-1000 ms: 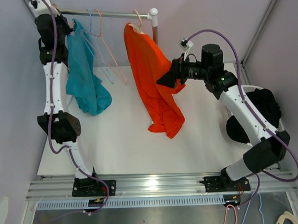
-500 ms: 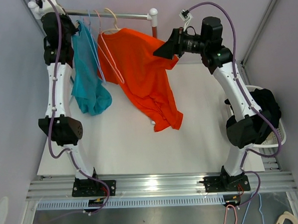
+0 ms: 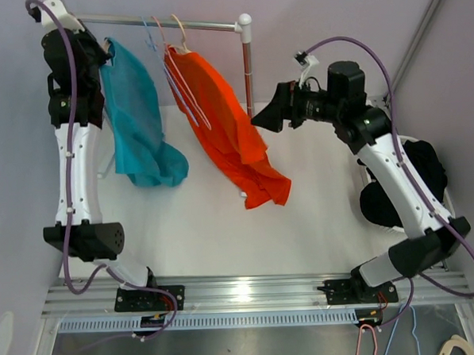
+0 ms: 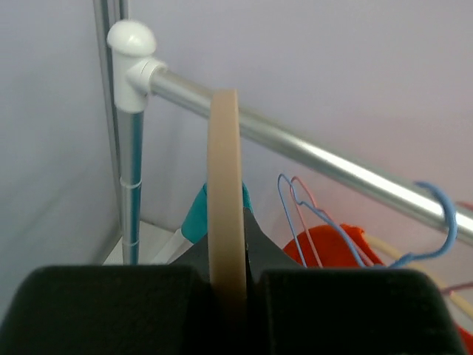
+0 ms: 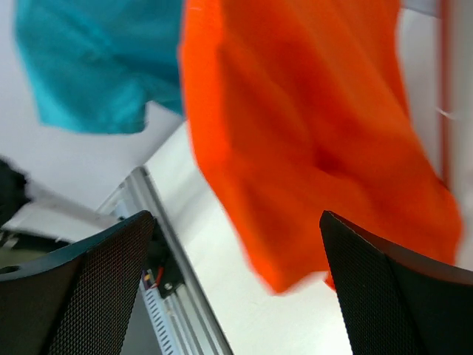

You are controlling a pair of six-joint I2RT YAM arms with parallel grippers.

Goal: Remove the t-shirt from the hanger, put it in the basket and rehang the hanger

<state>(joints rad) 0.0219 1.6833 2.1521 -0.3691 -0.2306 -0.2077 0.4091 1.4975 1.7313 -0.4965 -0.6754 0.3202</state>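
Note:
An orange t-shirt hangs on a beige hanger from the metal rail, its hem resting on the white table. A teal t-shirt hangs at the rail's left end. My left gripper is up at that end, shut on the beige hook of the teal shirt's hanger, which is clear of the rail. My right gripper is open and empty, just right of the orange shirt. In the right wrist view the orange shirt hangs beyond the spread gripper.
Thin blue and pink empty hangers hang between the two shirts. The rail's upright post stands beside my right gripper. A white basket with dark clothes sits at the right table edge. The aluminium frame runs along the front.
My right gripper has let go of the orange shirt and risen a little. The shirt and its hanger have swung back left and hang narrow. My left arm has shifted up and left.

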